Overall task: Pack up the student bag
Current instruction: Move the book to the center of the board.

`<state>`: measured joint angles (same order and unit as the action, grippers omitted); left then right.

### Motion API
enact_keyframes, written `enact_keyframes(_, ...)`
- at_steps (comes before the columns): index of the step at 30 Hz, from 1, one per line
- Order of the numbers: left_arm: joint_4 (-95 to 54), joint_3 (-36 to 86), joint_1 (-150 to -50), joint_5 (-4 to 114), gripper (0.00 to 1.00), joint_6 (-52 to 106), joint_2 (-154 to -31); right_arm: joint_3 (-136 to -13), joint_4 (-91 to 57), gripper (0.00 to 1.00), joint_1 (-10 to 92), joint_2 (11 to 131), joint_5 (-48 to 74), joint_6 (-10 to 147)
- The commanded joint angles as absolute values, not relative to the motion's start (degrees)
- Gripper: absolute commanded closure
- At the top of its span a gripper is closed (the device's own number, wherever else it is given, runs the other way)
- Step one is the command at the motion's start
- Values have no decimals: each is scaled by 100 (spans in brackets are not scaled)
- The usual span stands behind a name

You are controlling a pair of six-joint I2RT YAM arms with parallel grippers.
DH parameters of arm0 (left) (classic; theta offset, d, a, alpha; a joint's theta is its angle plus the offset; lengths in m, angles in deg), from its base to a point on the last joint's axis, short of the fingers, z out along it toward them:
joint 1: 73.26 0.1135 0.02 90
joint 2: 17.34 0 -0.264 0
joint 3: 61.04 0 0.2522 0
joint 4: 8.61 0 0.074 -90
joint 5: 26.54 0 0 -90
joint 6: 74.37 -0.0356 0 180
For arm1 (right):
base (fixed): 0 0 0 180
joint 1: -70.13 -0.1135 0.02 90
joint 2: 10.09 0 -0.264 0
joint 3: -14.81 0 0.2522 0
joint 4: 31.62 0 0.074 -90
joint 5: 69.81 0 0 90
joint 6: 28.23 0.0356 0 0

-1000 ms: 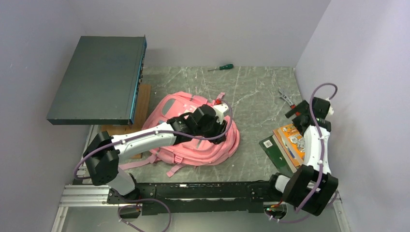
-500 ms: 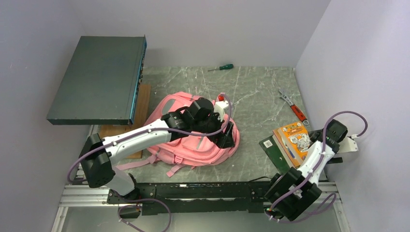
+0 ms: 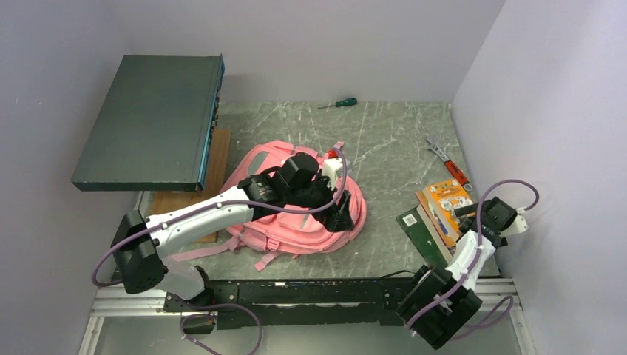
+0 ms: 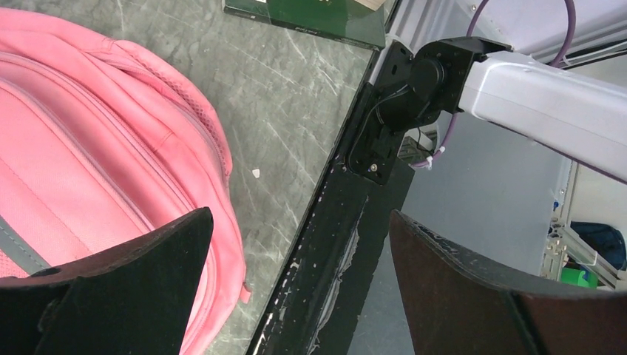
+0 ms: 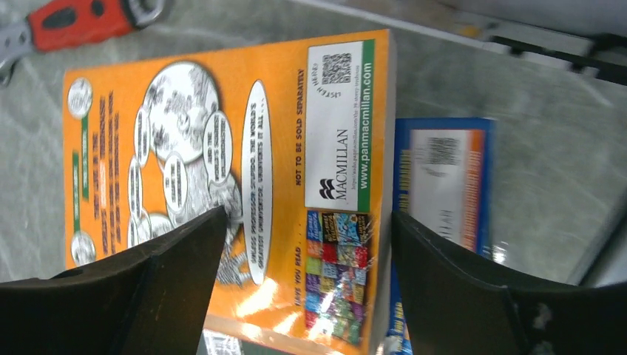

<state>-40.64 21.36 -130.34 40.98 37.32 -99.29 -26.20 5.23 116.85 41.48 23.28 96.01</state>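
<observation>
Room is tightest on your right: the right gripper (image 5: 307, 237) hangs with its fingers spread wide over the orange book (image 5: 222, 185), with the side wall (image 3: 562, 148) close behind its wrist. A blue book (image 5: 444, 185) pokes out from under the orange one beside one finger, and a red-handled wrench lies ahead of the fingertips. Your left gripper (image 4: 297, 229) is also spread and grips nothing. The student bag (image 4: 89, 148) lies under and beside one finger, bare table (image 4: 296, 96) lies ahead, and the black front rail (image 4: 325, 244) runs beneath the gap. The bag lies flat mid-table under the left arm, with open marble beyond it up to the screwdriver (image 3: 339, 103). Since half a second ago the right wrist has swung in from past the table's edge toward the book, and the left gripper has drawn back slightly over the bag.
</observation>
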Motion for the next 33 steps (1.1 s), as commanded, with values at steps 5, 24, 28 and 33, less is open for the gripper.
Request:
enact_keyframes(5,-3761,2101,-13006,3980,6,3734,-9738,-2634,-23,43,10158,4704,1890,9407)
enact_keyframes(24,-1934,2484,-12133,4107,10,6228,-11151,-2628,393,55,8445,4494,777,9699)
enact_keyframes(28,-1734,2643,-12150,4034,12,6246,-11626,-3016,453,15,8481,4420,1360,9715)
enact_keyframes(33,-1861,2496,-12159,4142,12,5953,-11394,-3594,-390,5,9117,5360,1038,9813)
